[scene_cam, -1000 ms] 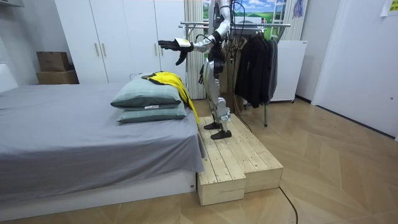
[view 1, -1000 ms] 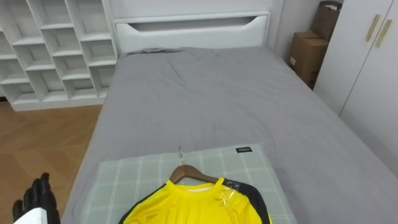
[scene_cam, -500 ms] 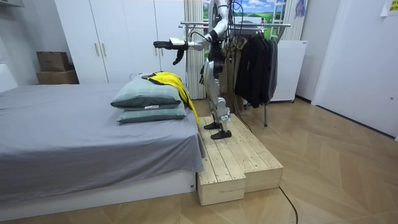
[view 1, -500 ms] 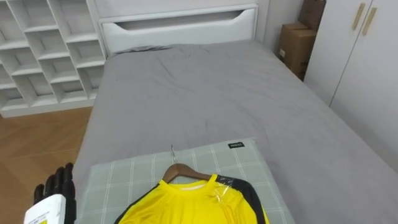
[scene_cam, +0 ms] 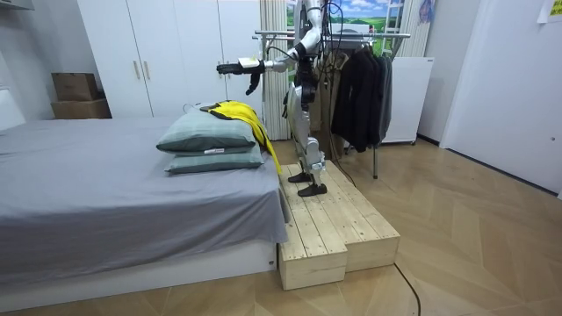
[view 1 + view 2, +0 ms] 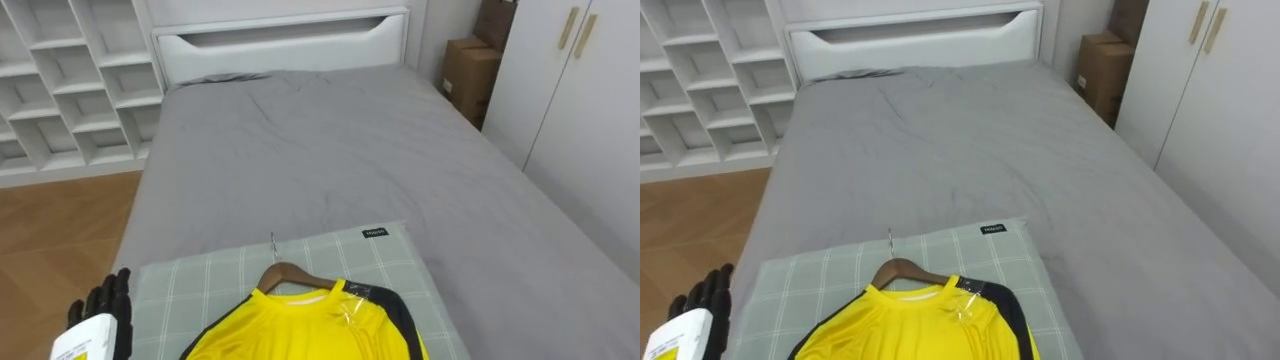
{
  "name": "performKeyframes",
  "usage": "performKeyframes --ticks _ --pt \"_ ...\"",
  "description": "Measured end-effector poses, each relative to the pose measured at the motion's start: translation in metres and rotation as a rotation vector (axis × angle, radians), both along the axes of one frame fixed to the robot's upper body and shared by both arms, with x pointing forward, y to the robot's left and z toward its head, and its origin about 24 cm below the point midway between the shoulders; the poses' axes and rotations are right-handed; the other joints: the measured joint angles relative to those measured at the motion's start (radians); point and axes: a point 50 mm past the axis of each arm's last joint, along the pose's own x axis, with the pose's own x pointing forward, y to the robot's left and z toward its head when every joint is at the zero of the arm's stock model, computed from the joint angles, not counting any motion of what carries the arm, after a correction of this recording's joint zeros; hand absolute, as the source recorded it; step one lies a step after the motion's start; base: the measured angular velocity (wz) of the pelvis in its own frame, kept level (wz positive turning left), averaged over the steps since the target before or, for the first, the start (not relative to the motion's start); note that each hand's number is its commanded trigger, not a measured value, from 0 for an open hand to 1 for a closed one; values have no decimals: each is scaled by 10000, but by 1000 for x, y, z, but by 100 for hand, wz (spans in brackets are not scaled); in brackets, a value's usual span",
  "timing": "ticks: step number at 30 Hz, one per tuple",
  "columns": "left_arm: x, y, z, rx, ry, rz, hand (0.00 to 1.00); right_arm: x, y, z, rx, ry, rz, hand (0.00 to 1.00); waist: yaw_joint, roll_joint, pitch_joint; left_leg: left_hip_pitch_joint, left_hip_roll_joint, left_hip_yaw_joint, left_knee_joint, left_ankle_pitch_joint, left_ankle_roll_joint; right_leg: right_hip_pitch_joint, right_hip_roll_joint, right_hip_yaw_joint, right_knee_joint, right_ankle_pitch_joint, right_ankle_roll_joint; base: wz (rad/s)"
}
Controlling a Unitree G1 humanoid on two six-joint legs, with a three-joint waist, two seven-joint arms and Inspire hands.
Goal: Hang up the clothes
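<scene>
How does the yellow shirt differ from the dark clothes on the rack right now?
The yellow shirt lies on the checked pillow; the dark clothes hang from the rack. The shirt is bright with black trim; the clothes are dark all over. The shirt is before the robot, the clothes behind it.

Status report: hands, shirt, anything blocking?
Left hand open, empty, raised beside bed. Yellow shirt on wooden hanger lies on checked green pillow, untouched. Nothing blocking.

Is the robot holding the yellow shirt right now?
No, the yellow shirt lies on the checked pillow, and the left hand is in the air beside it, fingers straight.
</scene>
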Motion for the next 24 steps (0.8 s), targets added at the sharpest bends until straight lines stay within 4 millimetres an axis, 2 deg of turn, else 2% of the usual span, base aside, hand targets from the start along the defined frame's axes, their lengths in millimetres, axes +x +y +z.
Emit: performKeyframes --ticks 4,7,9,16,24 --pt "6 0 2 -16 32 -12 0 -1 -1 0 -50 19 -138 0 -3 41 2 -5 9 17 -3 0 1 -2 -1 30 13 0 0 0" --pt "11 -4 3 -68 87 -236 0 -1 -2 0 -98 19 -144 0 -45 154 -33 -12 39 22 -8 -1 1 -1 -12 28 6 1 1 0" --pt "18 -8 5 -136 140 -521 0 -1 -3 1 -122 9 -135 0 -65 212 -21 -17 34 22 -9 -1 1 -5 -12 27 3 1 2 0" --pt "30 -12 12 -49 152 -941 0 2 -6 2 -123 -93 23 0 -177 244 -42 -156 -11 52 10 2 0 -170 4 123 14 1 1 -2" --pt "40 -19 15 166 418 -1411 0 5 -6 2 -40 -171 52 0 -277 182 -11 -264 -13 82 9 2 1 -329 6 196 -16 1 2 -4"
